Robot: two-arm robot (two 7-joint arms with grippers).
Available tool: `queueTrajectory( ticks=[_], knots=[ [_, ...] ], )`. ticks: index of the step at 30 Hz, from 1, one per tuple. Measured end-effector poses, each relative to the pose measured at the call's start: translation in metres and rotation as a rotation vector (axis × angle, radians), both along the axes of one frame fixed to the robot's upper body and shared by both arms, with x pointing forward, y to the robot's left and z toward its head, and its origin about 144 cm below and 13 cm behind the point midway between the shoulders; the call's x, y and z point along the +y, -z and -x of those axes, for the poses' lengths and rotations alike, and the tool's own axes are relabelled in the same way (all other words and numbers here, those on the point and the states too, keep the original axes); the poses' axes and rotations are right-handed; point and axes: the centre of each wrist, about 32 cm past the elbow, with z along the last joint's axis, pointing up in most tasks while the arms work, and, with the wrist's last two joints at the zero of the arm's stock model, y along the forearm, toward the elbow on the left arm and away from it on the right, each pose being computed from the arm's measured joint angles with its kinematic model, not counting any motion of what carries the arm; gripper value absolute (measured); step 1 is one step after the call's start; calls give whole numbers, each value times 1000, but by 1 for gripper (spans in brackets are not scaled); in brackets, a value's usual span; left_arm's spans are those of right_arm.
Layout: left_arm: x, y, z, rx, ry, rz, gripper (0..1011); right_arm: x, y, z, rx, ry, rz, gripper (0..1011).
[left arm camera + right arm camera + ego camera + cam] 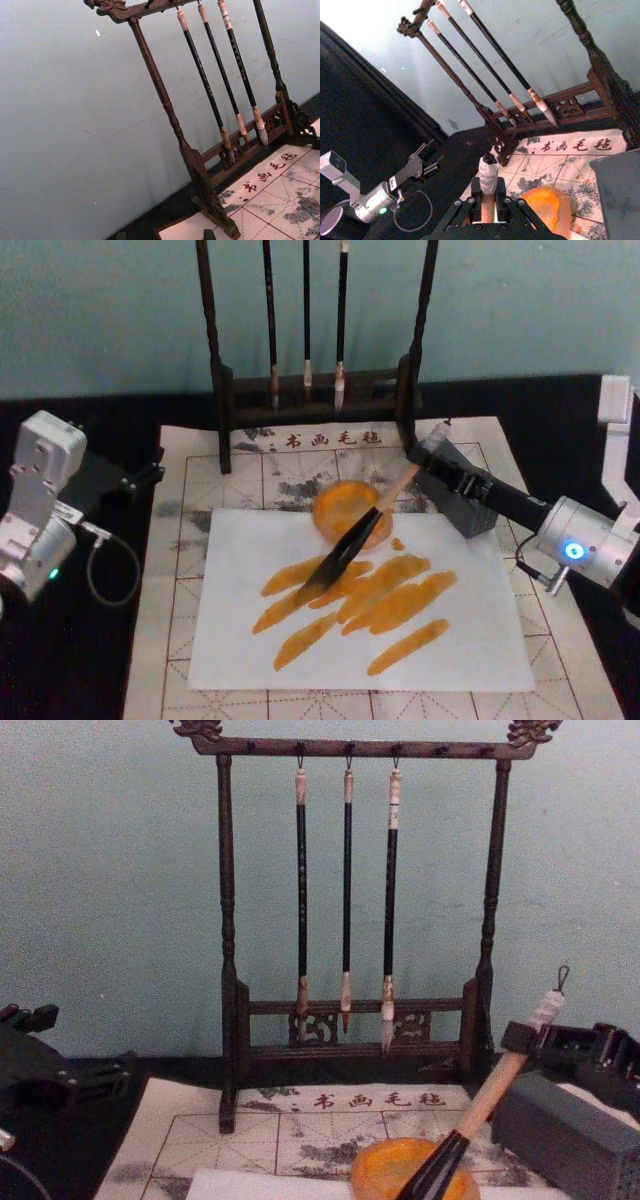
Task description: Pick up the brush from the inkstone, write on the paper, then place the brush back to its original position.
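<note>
Two fingers of the right gripper [428, 452] pinch the pale upper handle of the large wooden, black-tipped brush [362, 532]. From there it slants down across the round orange inkstone [322, 508], its bristle tip at the white paper [470, 630] among orange strokes [400, 590]. Well to its left, the left gripper [148, 472] sits with fingers spread.

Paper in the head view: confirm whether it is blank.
No, the paper bears several orange strokes across its middle.
</note>
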Motion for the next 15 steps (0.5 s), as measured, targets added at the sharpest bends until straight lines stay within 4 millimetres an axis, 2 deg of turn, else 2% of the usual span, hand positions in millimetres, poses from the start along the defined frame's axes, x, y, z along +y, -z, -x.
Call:
queueTrajectory(
  ticks=[15],
  knots=[
    [0, 0, 0, 0, 0, 0, 1001, -9, -3, 3, 5, 50, -93, 175]
  ],
)
